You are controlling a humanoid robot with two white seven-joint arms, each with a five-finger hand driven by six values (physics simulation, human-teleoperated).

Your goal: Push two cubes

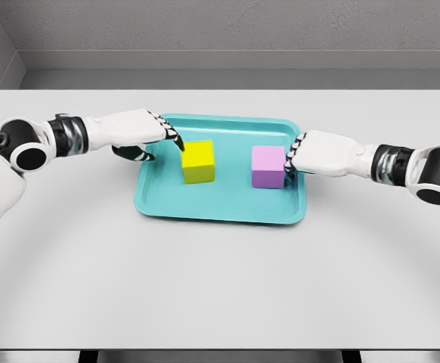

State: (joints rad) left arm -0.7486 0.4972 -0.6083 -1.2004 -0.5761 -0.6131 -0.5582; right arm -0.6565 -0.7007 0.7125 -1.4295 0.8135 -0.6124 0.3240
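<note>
A pale grey worktop (220,287) fills most of the view, evenly lit, with soft shadows. Behind its far edge runs a strip of grey floor (227,78), meeting a rough, light grey wall (227,23) at the top

Right robot hand (292,160) fingertips at the pink cube's right side, contact perhaps; both upper arms beyond frame edges.

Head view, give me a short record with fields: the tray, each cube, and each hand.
tray: teal, on the grey table
yellow cube: in tray, left part
purple cube: in tray, right part
cubes: apart
left hand: fingertips at yellow cube's left side, holding nothing
right hand: fingertips against purple cube's right side, holding nothing
</note>
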